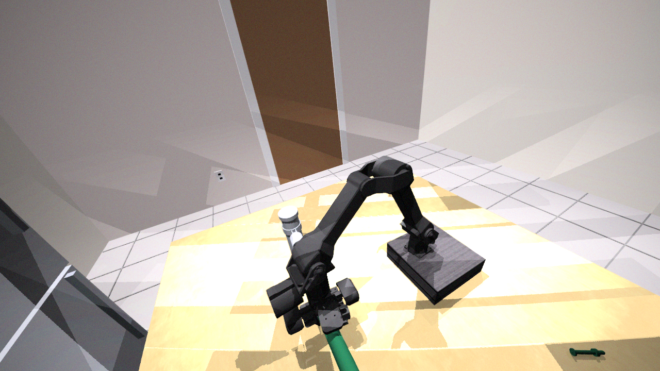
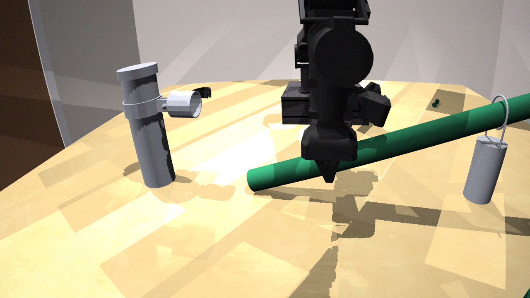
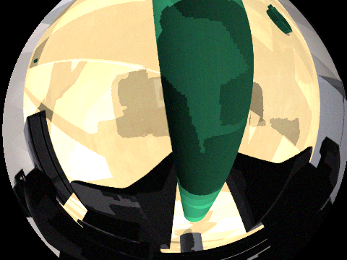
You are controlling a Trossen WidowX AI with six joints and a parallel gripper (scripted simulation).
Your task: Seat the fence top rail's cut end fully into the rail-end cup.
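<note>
The green rail (image 1: 342, 353) (image 2: 415, 140) (image 3: 206, 108) slopes down to its cut end, low at the table, right of and below the open rail-end cup (image 2: 181, 104). The cup hangs on the brace band (image 2: 138, 109), high on the grey big post (image 2: 151, 148) just below the post cap (image 2: 137, 70). The rail passes through the wire loop cap (image 2: 507, 111) on the small post (image 2: 484, 172). My gripper (image 2: 328, 173) (image 3: 196, 154) points down and is shut on the rail a short way behind its cut end. In the top view my fingers are hidden.
The arm's dark base block (image 1: 435, 272) (image 2: 295, 107) stands behind the rail. A small green bolt-like piece (image 1: 586, 352) (image 2: 435, 103) lies far off. A dark ring (image 2: 203, 92) lies behind the big post. A green ring-like piece (image 3: 279, 19) shows in the wrist view.
</note>
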